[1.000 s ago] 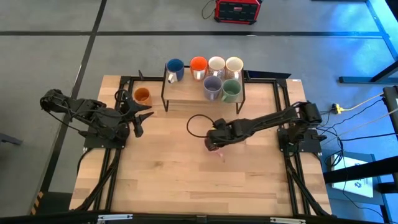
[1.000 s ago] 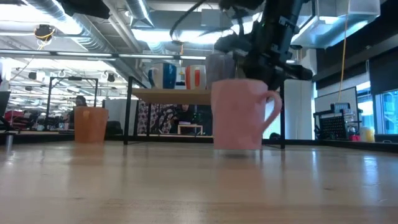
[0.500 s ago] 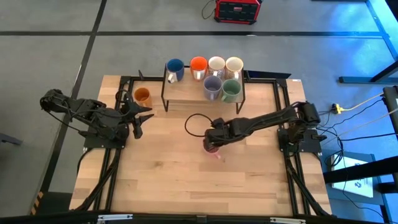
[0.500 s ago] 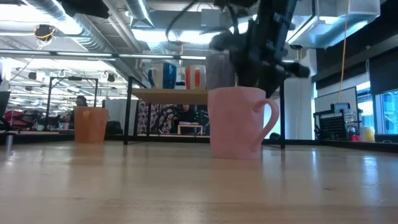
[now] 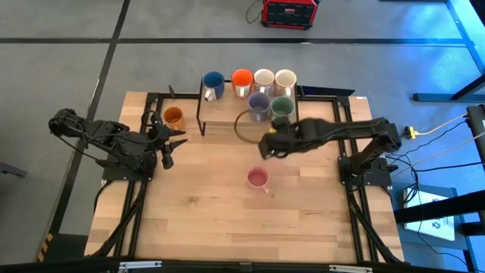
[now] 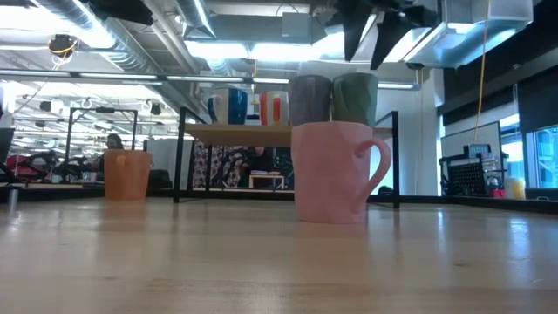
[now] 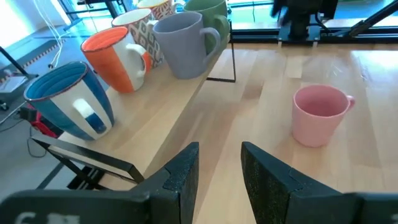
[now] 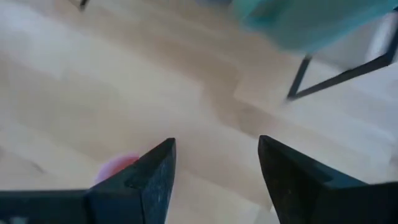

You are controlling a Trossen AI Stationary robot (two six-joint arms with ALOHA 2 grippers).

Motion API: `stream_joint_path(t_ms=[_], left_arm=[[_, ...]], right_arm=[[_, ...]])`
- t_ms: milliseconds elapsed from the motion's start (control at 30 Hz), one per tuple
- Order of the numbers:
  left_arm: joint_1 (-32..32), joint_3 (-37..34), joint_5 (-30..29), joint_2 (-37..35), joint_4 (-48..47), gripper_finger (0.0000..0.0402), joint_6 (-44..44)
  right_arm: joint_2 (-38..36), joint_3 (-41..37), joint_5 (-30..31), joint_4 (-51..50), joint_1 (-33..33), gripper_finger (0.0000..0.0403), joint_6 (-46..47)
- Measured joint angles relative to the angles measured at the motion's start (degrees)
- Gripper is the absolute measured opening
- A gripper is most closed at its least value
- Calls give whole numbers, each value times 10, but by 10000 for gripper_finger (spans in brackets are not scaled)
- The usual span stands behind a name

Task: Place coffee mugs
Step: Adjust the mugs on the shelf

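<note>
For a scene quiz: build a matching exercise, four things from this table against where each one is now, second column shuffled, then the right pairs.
Things:
1. pink mug
2. amber orange mug
3. blue mug
4. right gripper

Places:
A. on the raised rack, at its left end
B. in the air, between the rack and the pink mug
C. on the table, left of the rack
D. alone on the table, near its middle

Pairs: 1-D, 2-C, 3-A, 4-B

Pale matt wooden table [image 5: 197, 212]; glossy ceramic-looking pink mug [image 5: 258, 179]; thin black metal rack [image 5: 203, 115] with a wooden shelf.
</note>
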Motion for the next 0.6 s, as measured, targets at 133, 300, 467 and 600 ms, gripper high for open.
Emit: stream_joint_path(t_ms=[133, 300, 467, 600], left_arm=[[0, 0, 0, 0, -1, 114, 0], [0, 0, 0, 0, -1, 114, 0], [0, 0, 0, 0, -1, 114, 0], [0, 0, 13, 0, -1, 114, 0]], right_arm=[[-36, 1, 11, -13, -36, 215, 9], [-67, 1, 16, -34, -84, 215, 12], [-63, 1, 13, -26, -119, 215, -31], [-49, -1, 6, -20, -134, 215, -64]])
